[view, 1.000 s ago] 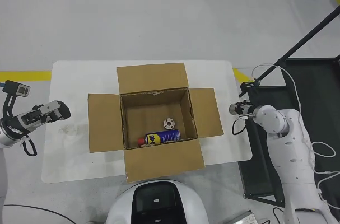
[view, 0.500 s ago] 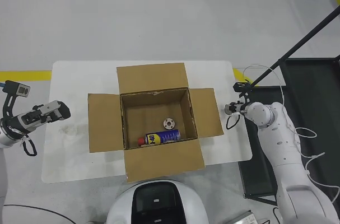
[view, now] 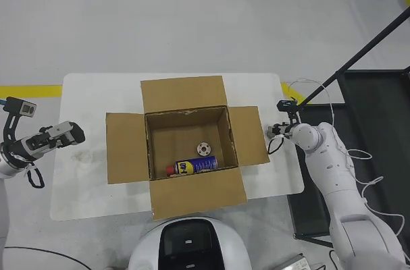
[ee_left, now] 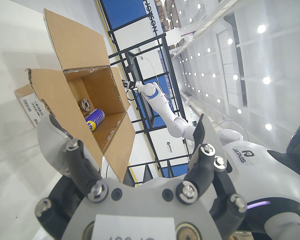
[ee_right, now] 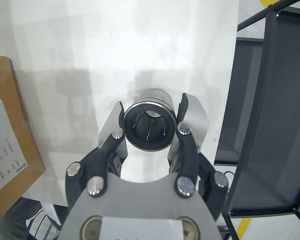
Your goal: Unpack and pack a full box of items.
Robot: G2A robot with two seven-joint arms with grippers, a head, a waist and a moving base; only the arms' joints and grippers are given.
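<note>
An open cardboard box (view: 184,93) stands mid-table with its flaps spread. On its floor lie a blue spray can (view: 194,165) and a small round metal flange (view: 203,148); the left wrist view also shows the can (ee_left: 95,117) and flange (ee_left: 85,104). My right gripper (view: 273,129) hovers just off the box's right flap, over the table. It is shut on a steel linear bearing (ee_right: 150,123), held by its sides between the fingers of the right gripper (ee_right: 152,103). My left gripper (view: 73,133) sits at the table's left edge, open and empty (ee_left: 126,126).
The white table (view: 96,94) has bare surface left and right of the box. A black metal rack (view: 380,115) stands close beyond the table's right edge, near my right arm. A labelled box flap (ee_right: 5,126) lies beside the right gripper.
My right gripper has shifted left from the table's right edge toward the box's right flap. The left arm and the box contents have not moved.
</note>
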